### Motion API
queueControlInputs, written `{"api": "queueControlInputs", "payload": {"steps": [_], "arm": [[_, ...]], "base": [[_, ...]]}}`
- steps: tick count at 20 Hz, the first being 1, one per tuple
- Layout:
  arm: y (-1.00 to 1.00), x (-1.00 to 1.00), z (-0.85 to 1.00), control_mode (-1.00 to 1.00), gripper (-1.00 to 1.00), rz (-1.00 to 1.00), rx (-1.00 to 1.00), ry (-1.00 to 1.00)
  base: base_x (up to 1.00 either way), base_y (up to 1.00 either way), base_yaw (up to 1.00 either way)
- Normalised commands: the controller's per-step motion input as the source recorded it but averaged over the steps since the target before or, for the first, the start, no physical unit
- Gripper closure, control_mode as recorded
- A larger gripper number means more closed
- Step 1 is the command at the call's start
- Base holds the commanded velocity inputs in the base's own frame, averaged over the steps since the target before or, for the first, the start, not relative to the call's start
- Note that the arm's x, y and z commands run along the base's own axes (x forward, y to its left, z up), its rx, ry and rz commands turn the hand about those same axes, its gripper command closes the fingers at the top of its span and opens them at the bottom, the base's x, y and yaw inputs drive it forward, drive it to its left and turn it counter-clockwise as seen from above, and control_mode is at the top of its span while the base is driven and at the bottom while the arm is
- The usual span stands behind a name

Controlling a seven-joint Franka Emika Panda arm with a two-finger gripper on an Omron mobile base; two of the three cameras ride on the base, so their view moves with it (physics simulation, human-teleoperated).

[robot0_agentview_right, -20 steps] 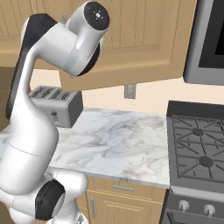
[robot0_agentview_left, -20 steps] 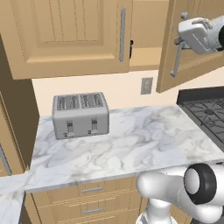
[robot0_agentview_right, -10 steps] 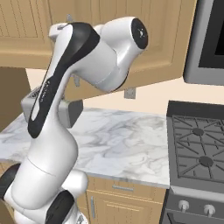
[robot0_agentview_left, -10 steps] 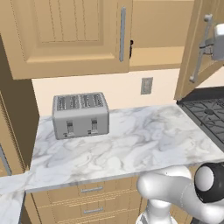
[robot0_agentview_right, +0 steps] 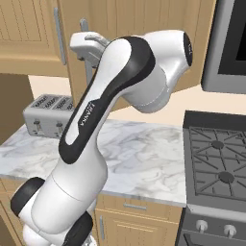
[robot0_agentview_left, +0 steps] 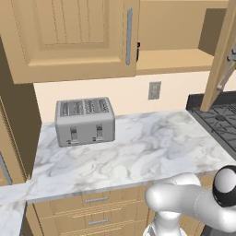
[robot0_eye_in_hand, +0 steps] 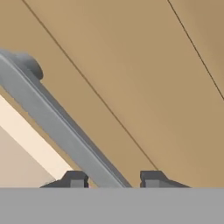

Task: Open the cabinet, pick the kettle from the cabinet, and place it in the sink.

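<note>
Right door (robot0_agentview_left: 220,60) of the wall cabinet (robot0_agentview_left: 69,41) standing swung well out, seen almost edge-on in the left base view, with the bare shelf (robot0_agentview_left: 175,67) behind it exposed; left door shut. Opening step judged all but done, so best now to let go cleanly: spread the jaws wide enough to clear the bar on both sides, back the hand straight off along its own axis, and avoid dragging sideways, which could pull the door back toward closed or snag a tip on the bar's mounting post. Then come round the door's free edge rather than through it before reaching for the shelf. Small dark sliver (robot0_agentview_left: 138,50) at the inner edge of the shut left door, possibly part of the kettle, too little visible to be sure; if so, worth judging whether the left door needs opening too or whether a reach in from the open side is enough. Gripper (robot0_eye_in_hand: 111,179) up at the silver bar handle (robot0_eye_in_hand: 57,118) of the open door, fingertips (robot0_eye_in_hand: 75,179) set either side of it; in the hand view one tip sits just beside the bar, the other a little apart from it, so jaws read as partly spread and straddling, not clamping. Nothing carried. Toaster (robot0_agentview_left: 85,120) on the marble counter (robot0_agentview_left: 152,147) below, well apart from the hand.
</note>
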Motion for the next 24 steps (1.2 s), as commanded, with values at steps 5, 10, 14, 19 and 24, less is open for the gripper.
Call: {"api": "queueControlInputs", "payload": {"steps": [5, 10, 14, 19, 24], "arm": [[0.03, -0.14, -0.40, -1.00, -1.00, 0.01, 0.00, -0.09], [-0.09, -0.28, -0.41, -1.00, -1.00, 0.00, -0.01, -0.01], [0.01, -0.38, -0.57, -1.00, -1.00, -0.06, -0.05, 0.00], [0.08, -0.41, -0.64, -1.00, -1.00, -0.07, -0.07, 0.00], [0.02, -0.33, -0.74, -1.00, -1.00, -0.04, -0.10, 0.00]], "base": [[0.00, 0.00, 0.00], [0.00, 0.00, 0.00], [0.00, 0.00, 0.00], [0.00, 0.00, 0.00], [0.00, 0.00, 0.00]]}}
